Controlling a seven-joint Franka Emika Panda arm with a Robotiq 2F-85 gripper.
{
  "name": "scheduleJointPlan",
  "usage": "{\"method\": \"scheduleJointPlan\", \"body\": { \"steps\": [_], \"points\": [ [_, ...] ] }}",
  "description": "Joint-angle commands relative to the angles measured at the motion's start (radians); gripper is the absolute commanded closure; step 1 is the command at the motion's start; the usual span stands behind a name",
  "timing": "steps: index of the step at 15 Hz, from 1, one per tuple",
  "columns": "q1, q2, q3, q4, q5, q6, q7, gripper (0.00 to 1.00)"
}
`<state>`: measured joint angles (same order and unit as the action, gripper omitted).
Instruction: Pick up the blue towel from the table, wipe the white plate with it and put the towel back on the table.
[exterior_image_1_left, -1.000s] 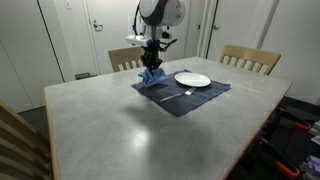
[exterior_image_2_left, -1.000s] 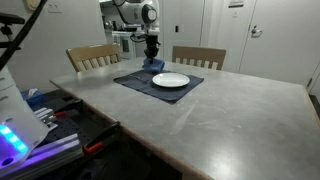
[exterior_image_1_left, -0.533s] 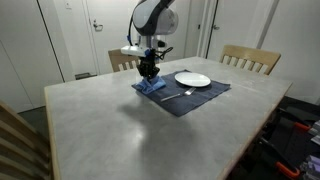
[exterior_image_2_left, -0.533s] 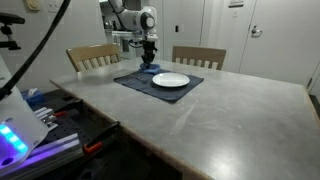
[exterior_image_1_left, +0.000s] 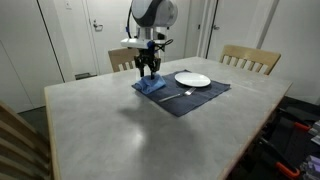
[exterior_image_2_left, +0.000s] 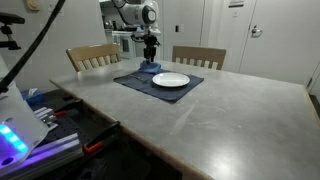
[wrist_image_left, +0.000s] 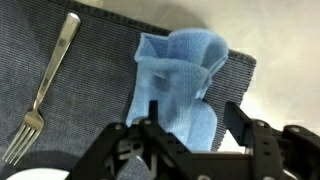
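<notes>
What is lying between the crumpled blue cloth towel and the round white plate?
A silver metal fork, lying on the dark grey placemat; the wrist view shows it most clearly.

Even overhead indoor light, soft shadows; exterior views small, wrist sharp.

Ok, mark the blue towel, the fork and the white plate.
blue towel (wrist_image_left: 180, 85), wrist view, middle of the crumpled cloth.
fork (wrist_image_left: 52, 70), wrist view, on its handle.
white plate (exterior_image_1_left: 192, 79), in an exterior view, centre of the plate.

table (exterior_image_1_left: 110, 130): big, grey, smooth | lying on it: one dark mat (exterior_image_1_left: 200, 101) | where: close to the far edge
</notes>
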<state>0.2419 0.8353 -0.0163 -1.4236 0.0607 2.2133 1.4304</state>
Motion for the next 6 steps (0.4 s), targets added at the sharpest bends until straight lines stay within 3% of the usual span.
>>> {"method": "scheduleJointPlan", "body": {
  "steps": [1,6],
  "points": [
    [-0.002,-0.055,-0.006,-0.018,-0.024,-0.051,-0.048,0.02],
    [-0.005,-0.061,-0.001,0.012,-0.033,-0.157,-0.098,0.00]
  ]
}}
